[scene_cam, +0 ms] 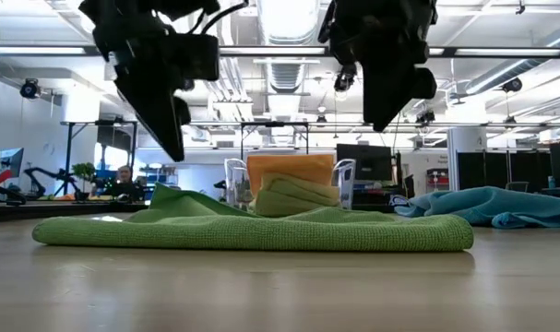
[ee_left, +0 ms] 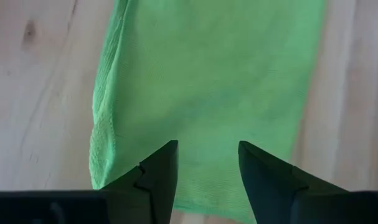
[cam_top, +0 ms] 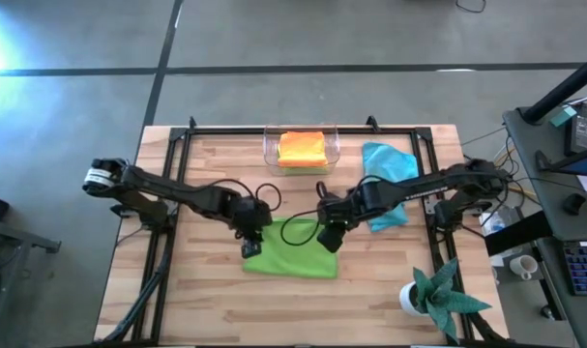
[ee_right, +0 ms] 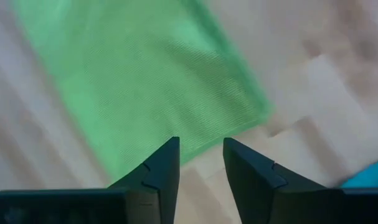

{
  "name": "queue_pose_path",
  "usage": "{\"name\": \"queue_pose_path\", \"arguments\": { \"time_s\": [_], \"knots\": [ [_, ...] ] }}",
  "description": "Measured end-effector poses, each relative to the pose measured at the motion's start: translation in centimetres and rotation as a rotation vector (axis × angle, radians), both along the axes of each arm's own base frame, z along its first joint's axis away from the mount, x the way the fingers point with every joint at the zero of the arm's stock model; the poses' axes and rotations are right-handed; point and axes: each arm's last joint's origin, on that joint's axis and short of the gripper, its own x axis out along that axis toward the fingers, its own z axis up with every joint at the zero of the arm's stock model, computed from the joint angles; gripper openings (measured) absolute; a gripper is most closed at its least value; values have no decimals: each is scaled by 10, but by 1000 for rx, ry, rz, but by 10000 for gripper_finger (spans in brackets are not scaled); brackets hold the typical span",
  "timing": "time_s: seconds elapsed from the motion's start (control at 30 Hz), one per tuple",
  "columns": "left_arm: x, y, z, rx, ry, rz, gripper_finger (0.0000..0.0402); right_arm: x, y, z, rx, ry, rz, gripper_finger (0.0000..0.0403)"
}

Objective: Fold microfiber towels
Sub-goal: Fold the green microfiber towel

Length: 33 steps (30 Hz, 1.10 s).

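A lime green towel (cam_top: 295, 253) lies folded into a flat strip on the wooden table (cam_top: 177, 300), near the middle toward the front edge. The left gripper (cam_top: 251, 246) hangs over the strip's left end and the right gripper (cam_top: 329, 239) over its right end. From table height both grippers are clear of the cloth, raised above it with open air between fingertips and fabric.

In the left wrist view the two dark fingers (ee_left: 156, 177) stand apart with nothing between them, and the green towel (ee_left: 207, 93) spreads out beneath, one long edge just beside the bare wood. In the right wrist view the fingers (ee_right: 160, 174) are likewise parted and empty, poised above a corner of the green towel (ee_right: 139, 81) where it meets the tabletop.

Behind the folded strip, a clear bin (cam_top: 270, 147) at the table's far edge holds an orange towel (cam_top: 302, 147) with another green towel (scene_cam: 293, 195) in front of it. A light blue towel (cam_top: 388, 174) lies crumpled on the table under the right arm, well apart from the green strip.
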Motion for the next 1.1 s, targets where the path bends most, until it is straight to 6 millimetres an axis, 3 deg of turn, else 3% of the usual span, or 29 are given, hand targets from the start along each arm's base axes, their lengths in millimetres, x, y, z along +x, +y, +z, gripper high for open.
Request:
{"name": "queue_pose_path", "arguments": {
  "time_s": [0.2,0.5,0.8,1.1],
  "knots": [
    [-6,1,-22,-4,24,15,153,10,12,-23,64,33,98,119],
    [-13,1,-42,-67,3,85,153,32,9,-71,80,117,91,118],
    [-22,2,-55,-62,47,86,153,40,2,-104,97,196,79,109],
    [-26,2,-60,-55,62,82,153,45,-21,-109,89,197,7,86]
  ]
}}
